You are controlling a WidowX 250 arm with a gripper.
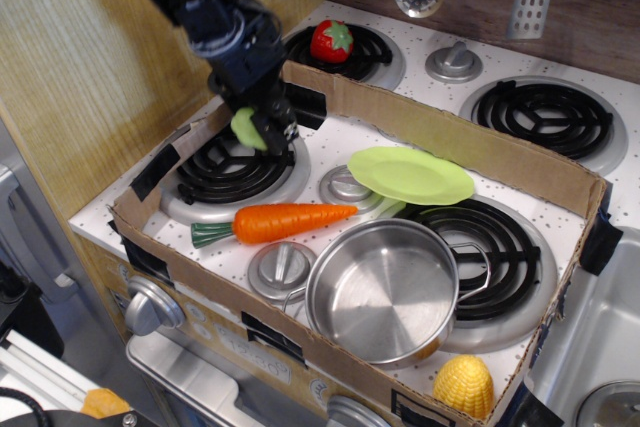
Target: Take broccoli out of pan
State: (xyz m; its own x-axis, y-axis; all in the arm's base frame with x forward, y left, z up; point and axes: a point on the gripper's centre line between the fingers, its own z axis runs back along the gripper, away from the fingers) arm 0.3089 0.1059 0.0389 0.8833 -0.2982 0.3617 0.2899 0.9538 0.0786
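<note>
The steel pan (385,292) stands at the front of the cardboard-walled stove top and holds nothing. My gripper (258,132) is shut on the pale green broccoli (246,128) and holds it low over the back left black coil burner (232,161), well left of the pan. The arm reaches in from the upper left. Whether the broccoli touches the burner is hard to tell.
An orange carrot (280,221) lies in front of that burner. A lime-green plate (410,175) sits behind the pan. A yellow corn (463,384) is at the front right and a strawberry (331,41) beyond the cardboard wall (470,150).
</note>
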